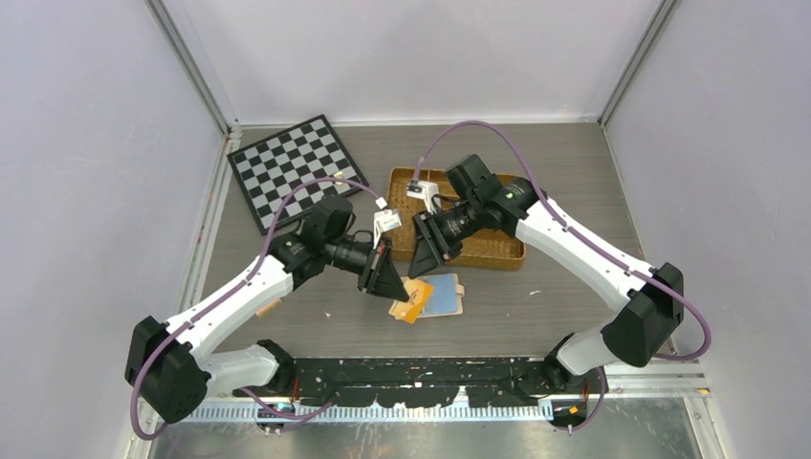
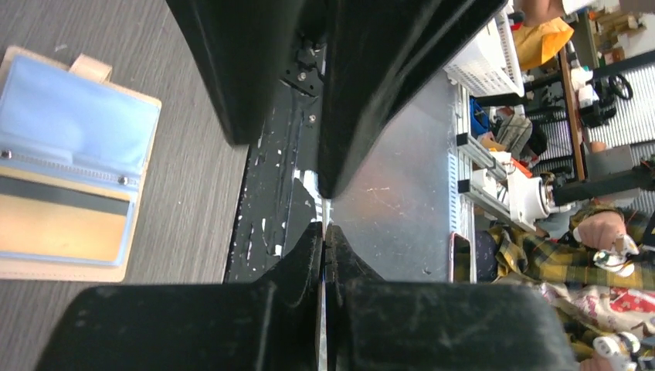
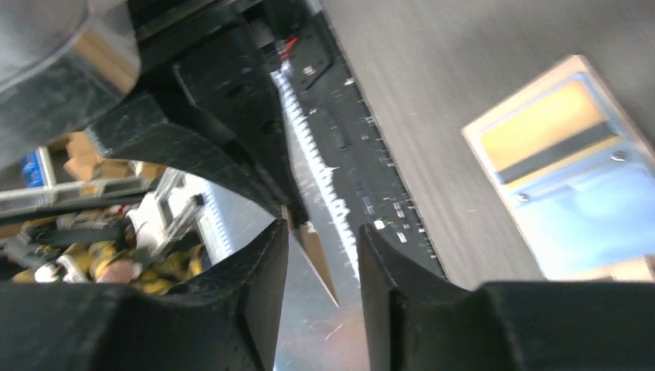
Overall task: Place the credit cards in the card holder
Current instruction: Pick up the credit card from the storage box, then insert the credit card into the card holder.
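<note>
Card (image 3: 315, 255) is looking thin, stiff, slippery: left fingers (image 2: 293, 263) are pinching its flat sides, right fingers (image 3: 255, 270) are hanging slightly apart around it.

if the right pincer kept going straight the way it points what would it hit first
Probably the orange card held in the shut left pincer, just ahead of the right pincer's open gap; depth is unclear.

We see a black-and-white checkered board (image 1: 296, 170), a tan woven tray (image 1: 497, 251), a peach holder (image 2: 69, 166) with blue sleeves (image 2: 73, 116), an orange card (image 2: 62, 228).
</note>
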Controlling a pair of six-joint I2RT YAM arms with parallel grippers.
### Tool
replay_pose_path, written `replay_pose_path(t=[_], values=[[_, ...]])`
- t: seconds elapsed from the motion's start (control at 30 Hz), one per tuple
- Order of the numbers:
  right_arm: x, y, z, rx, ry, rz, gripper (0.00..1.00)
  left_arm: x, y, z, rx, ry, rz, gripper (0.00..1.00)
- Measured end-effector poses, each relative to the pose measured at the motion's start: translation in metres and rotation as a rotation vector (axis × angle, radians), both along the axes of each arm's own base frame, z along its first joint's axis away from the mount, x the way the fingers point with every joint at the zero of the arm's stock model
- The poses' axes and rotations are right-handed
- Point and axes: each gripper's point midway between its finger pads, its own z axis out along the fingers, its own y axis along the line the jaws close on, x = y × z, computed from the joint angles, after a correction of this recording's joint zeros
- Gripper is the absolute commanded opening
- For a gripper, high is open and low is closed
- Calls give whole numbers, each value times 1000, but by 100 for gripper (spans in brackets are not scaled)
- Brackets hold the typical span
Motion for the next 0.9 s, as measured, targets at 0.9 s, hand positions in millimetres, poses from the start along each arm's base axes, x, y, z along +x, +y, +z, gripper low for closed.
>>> replay_pose_path(t=[0.9], values=[[34,-92,-180,-379,74,-738,33,70,2,-137,230,360,695,0]])
